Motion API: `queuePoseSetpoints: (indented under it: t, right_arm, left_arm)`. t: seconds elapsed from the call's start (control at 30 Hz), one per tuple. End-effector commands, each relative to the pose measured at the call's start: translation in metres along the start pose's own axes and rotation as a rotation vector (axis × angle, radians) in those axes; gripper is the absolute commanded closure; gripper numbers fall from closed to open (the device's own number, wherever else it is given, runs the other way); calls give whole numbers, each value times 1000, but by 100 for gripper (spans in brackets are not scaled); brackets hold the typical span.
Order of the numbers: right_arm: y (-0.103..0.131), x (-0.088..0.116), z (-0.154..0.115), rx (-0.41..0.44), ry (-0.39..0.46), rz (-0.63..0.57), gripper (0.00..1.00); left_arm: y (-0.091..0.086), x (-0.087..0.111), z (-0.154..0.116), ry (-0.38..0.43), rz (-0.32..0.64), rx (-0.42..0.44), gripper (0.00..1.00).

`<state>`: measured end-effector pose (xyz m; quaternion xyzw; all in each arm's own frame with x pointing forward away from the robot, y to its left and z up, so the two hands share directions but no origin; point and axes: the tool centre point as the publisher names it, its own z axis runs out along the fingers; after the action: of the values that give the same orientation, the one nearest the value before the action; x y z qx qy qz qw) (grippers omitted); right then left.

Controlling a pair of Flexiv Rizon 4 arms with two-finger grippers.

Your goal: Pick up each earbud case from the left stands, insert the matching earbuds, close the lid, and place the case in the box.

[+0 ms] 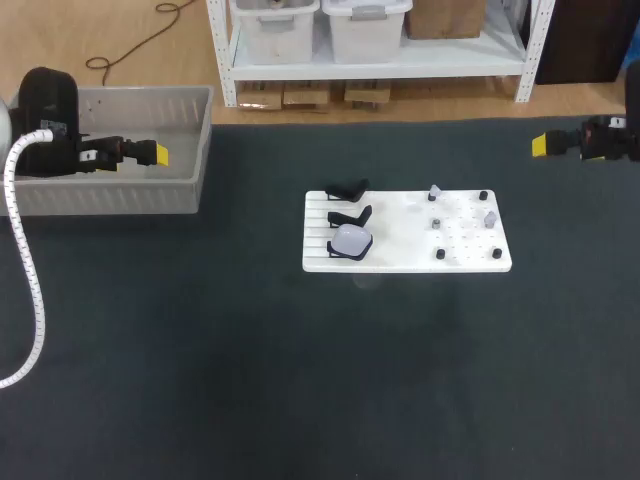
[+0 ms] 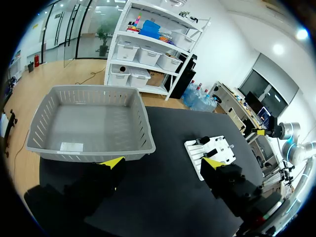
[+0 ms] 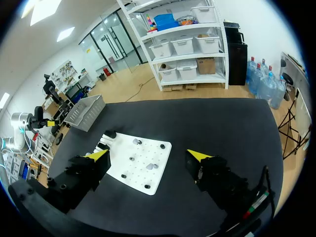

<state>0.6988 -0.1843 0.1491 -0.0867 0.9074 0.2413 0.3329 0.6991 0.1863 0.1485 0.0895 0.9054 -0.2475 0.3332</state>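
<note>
Robotics lab, bench test setup. Left gripper point(image 2: 163, 163) and right gripper point(image 3: 149, 155), yellow-tipped, jaws spread, over dark-matted table point(image 1: 300, 380). Grey slatted bin point(image 2: 89, 150) just ahead of left jaws; white pegged fixture board point(image 3: 140, 175) ahead of right jaws.

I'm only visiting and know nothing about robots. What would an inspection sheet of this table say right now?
Surface: dark table mat with a white board at its middle.
Job's things: white earbud case on the nearest of three black stands, the other two bare; small earbuds on the board's right part; grey box at the left.
Clutter: nothing seen.
Grippers: left gripper open, over the box; right gripper open, at the far right.
Cables: white ribbed hose along the left arm.
Surroundings: white shelving with storage bins behind the table.
</note>
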Motion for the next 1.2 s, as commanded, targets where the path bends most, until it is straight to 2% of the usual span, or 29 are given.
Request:
queuePoseSetpoints:
  t: [0.03,0.27,0.43,0.5,0.83,1.0,1.2]
  right_arm:
    - [0,0,0,-1,1,0,0]
    - [0,0,0,-1,1,0,0]
    - [0,0,0,-1,1,0,0]
    - [0,0,0,-1,1,0,0]
    - [0,0,0,-1,1,0,0]
    - [0,0,0,-1,1,0,0]
    - [0,0,0,-1,1,0,0]
  left_arm:
    - [-1,-1,0,5,-1,-7,0]
    - [-3,-2,-1,-1,14,9,0]
    - [-15,-8,-6,-34,116,145,0]
    - [-20,-12,-6,-39,145,229,0]
    - [-50,-22,-4,-66,444,480,0]
    - [-65,-32,-2,-76,620,528,0]
    - [-72,-27,8,-30,813,563,0]
